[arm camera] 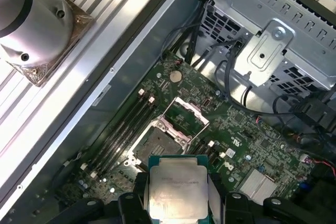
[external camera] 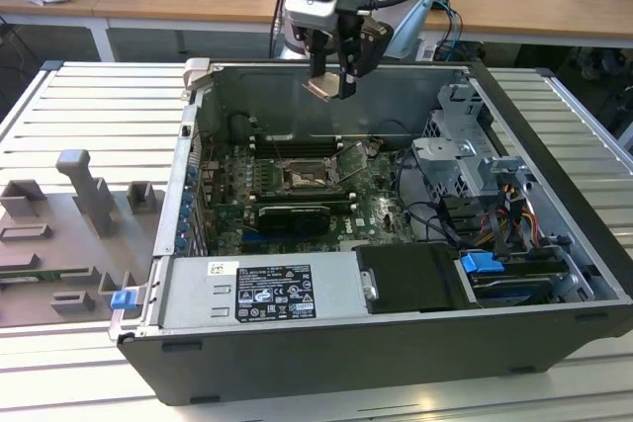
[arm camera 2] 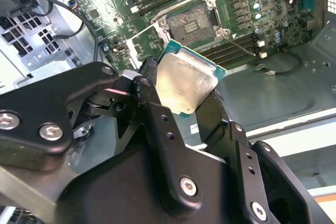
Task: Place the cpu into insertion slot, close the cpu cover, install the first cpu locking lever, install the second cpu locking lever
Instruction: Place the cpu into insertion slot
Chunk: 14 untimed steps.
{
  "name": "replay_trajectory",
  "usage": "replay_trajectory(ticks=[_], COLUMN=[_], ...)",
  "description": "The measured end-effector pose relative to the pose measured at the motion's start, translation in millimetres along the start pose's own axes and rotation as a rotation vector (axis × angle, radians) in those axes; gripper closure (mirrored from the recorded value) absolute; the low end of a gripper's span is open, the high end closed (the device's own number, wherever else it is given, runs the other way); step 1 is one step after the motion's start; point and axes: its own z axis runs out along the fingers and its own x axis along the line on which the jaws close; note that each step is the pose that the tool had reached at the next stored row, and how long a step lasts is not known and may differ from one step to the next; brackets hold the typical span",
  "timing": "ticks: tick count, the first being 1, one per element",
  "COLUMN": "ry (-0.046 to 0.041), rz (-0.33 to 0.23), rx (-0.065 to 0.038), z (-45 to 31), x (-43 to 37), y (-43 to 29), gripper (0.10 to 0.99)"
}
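The black two-finger gripper point(external camera: 333, 74) clamps the small square silvery-beige cpu point(external camera: 321, 87) by two opposite edges. It hangs in the air over the far wall of the open dark computer case point(external camera: 326, 373), well apart from the small dark silver-rimmed insertion slot point(external camera: 302, 178) near the middle of the green motherboard point(external camera: 381, 210). Probable hazard: the edge grip is thin, so a slip or a skewed descent could damage the socket contacts or strike the raised thin silver cpu cover point(external camera: 352, 159). The exterior view shows the height above the board, while both wrist views show the finger contact on the chip.
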Motion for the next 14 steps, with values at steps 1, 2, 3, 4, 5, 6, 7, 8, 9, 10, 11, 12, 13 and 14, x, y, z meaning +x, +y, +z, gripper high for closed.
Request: replay_trajectory(ticks=[1, 2, 3, 4, 5, 6, 7, 8, 9, 10, 11, 12, 13, 14], ry=[-0.0011, -0.0017, -0.0022, -0.0028, -0.0032, -0.0038, -0.0042, -0.0049, -0.0052, -0.0058, -0.0065, -0.0068, -0.007, -0.0078], rz=[0.013, 0.019, 0.025, 0.031, 0.036, 0.043, 0.048, 0.054, 0.057, 0.058, 0.059, 0.059, 0.059, 0.06], rx=[0.0, 0.0, 0.0, -0.001, -0.001, -0.001, -0.001, -0.001, -0.001, -0.001, 0.0, 0.0, 0.0, 0.001], z=[0.1, 0.2, 0.3, 0.3, 0.4, 0.5, 0.9, 1.8, 3.1, 3.9, 4.8, 6.5, 7.5, 8.7], x=[0.0, 0.0, 0.0, 0.0, 0.0, 0.0, 0.0, 0.0, -0.1, -0.1, -0.1, -0.1, -0.1, -0.2], y=[0.0, 0.0, 0.0, 0.0, 0.0, 0.0, 0.0, -0.1, -0.3, -0.3, -0.4, -0.6, -0.7, -0.8], gripper=[0.549, 0.549, 0.549, 0.549, 0.549, 0.549, 0.549, 0.549, 0.549, 0.549, 0.549, 0.549, 0.549, 0.549])
